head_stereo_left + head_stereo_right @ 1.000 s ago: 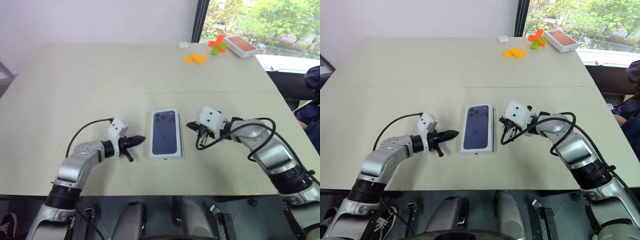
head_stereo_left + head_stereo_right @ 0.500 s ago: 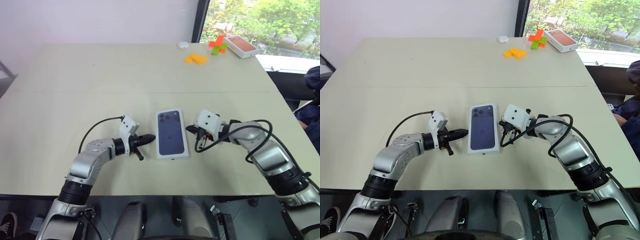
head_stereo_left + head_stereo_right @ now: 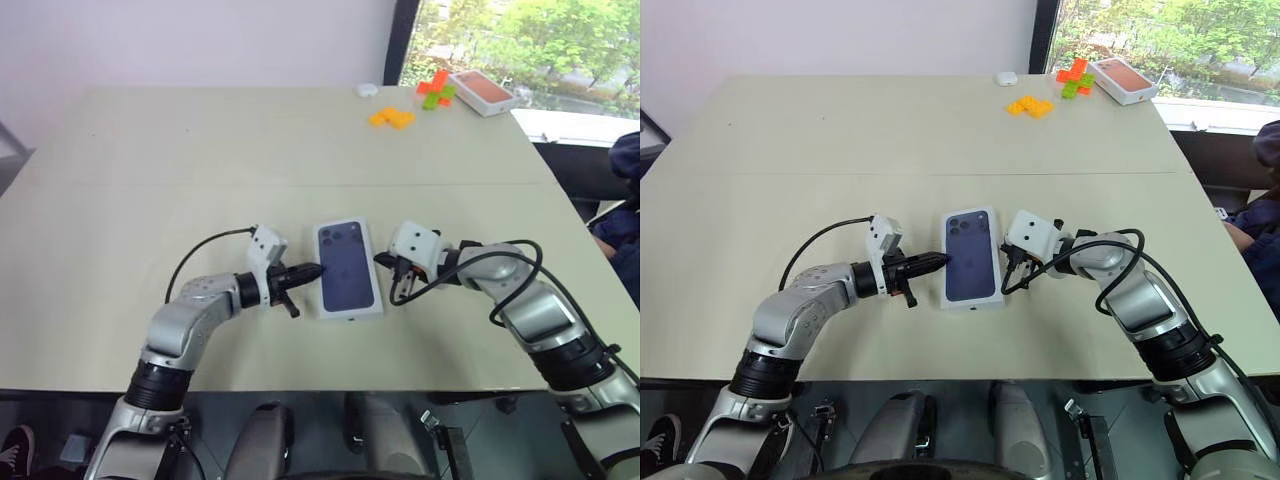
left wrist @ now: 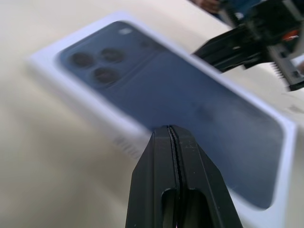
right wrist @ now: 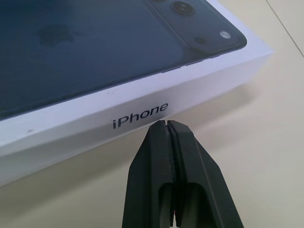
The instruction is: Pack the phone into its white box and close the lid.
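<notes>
Box [image 3: 349,270], lid on, looks stiff, light, smooth-sided; both grippers [image 3: 313,271] [image 3: 383,262] pinched shut, flanking its long sides, holding nothing.

A closed white box [image 3: 348,269] lies flat near the front edge of the pale surface [image 3: 200,160], its lid [image 5: 156,102] on, a dark navy phone picture with three lenses on top and "iPhone" lettered along one side.

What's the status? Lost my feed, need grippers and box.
Left gripper shut, tip at the white box left side. Right gripper shut, at its right side. Lid on, box flat on table. Nothing in the way.
</notes>
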`<act>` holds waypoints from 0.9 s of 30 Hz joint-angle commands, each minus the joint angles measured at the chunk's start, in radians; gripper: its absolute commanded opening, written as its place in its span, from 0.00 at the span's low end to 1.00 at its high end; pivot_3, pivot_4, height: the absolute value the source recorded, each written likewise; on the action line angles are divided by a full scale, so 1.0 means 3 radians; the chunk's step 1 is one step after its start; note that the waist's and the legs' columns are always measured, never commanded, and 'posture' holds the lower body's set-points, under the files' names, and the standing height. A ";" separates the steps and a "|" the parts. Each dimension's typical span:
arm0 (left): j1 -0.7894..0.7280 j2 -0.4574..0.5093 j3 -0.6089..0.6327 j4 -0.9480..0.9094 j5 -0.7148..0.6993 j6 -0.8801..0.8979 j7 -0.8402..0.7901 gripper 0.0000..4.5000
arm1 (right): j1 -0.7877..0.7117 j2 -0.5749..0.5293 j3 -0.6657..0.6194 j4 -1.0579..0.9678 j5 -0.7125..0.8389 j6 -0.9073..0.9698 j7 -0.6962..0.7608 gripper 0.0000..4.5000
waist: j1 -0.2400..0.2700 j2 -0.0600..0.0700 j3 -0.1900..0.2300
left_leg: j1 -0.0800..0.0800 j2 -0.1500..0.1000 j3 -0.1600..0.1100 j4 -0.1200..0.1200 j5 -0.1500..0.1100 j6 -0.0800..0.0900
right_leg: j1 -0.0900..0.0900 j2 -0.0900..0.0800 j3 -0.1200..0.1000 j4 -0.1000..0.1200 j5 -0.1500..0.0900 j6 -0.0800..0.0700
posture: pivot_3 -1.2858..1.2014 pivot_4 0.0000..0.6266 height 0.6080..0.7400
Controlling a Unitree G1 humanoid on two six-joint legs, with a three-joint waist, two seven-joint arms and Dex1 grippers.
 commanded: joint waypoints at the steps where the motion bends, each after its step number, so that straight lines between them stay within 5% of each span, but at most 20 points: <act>1: -0.0048 0.0000 0.0056 -0.0135 -0.0085 0.0039 0.0027 0.00 | -0.0002 0.0001 -0.0101 -0.0055 -0.0023 -0.0031 0.0014 0.02 | -0.0005 0.0000 0.0000 | 0.0001 0.0000 0.0000 0.0000 0.0000 0.0000 | 0.0000 0.0000 0.0000 0.0001 0.0000 0.0000 | 0.52 0.24 1.00; 15: -0.0034 0.0078 0.0153 -0.0140 -0.0140 0.0042 0.0110 0.00 | -0.0176 0.0060 -0.0306 -0.0132 0.0045 0.0016 0.0012 0.02 | -0.0004 0.0000 0.0000 | 0.0003 0.0002 0.0000 0.0001 0.0001 -0.0002 | 0.0000 0.0004 0.0002 0.0004 0.0000 -0.0001 | 0.52 0.24 1.00; 27: -0.0036 0.0067 0.0172 -0.0095 -0.0146 0.0038 0.0137 0.00 | -0.0409 0.0579 -0.0170 -0.0188 0.0035 0.0065 -0.0158 0.02 | -0.0003 0.0000 0.0000 | 0.0003 0.0003 0.0000 0.0001 0.0002 -0.0003 | 0.0000 0.0005 0.0003 0.0005 0.0003 -0.0001 | 0.52 0.24 1.00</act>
